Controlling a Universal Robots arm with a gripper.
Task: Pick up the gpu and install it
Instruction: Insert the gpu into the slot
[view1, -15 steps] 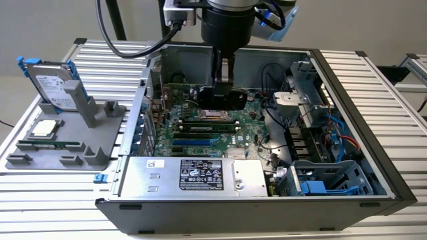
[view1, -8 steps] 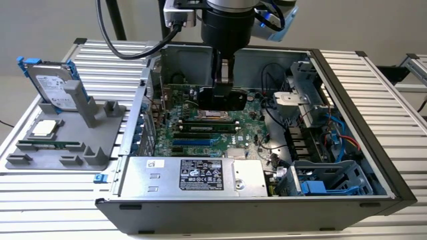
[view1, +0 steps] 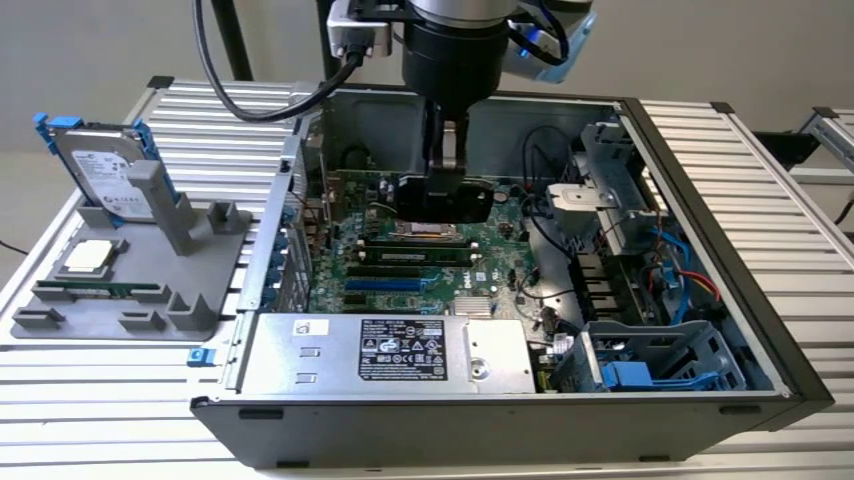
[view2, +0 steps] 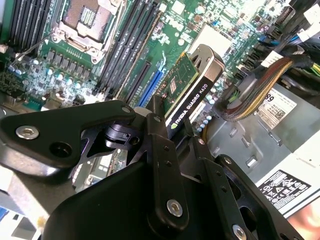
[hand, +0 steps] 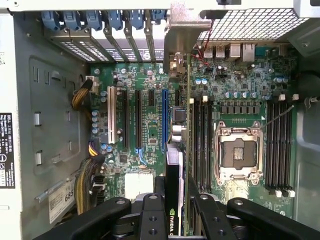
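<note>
gpu (hand: 175, 150) edge-on within the end effector's (hand: 176, 192) grip, above the motherboard (hand: 150, 125)

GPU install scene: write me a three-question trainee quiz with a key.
1. True or false: the pincer is shut on the gpu.
2. Toward the motherboard, the gpu is held: A) face-down, B) edge-down, C) face-up.
3. Fill in: the hard drive stands at the exterior view's ____ of the computer case.
Key: 1 true; 2 B; 3 left.
</note>
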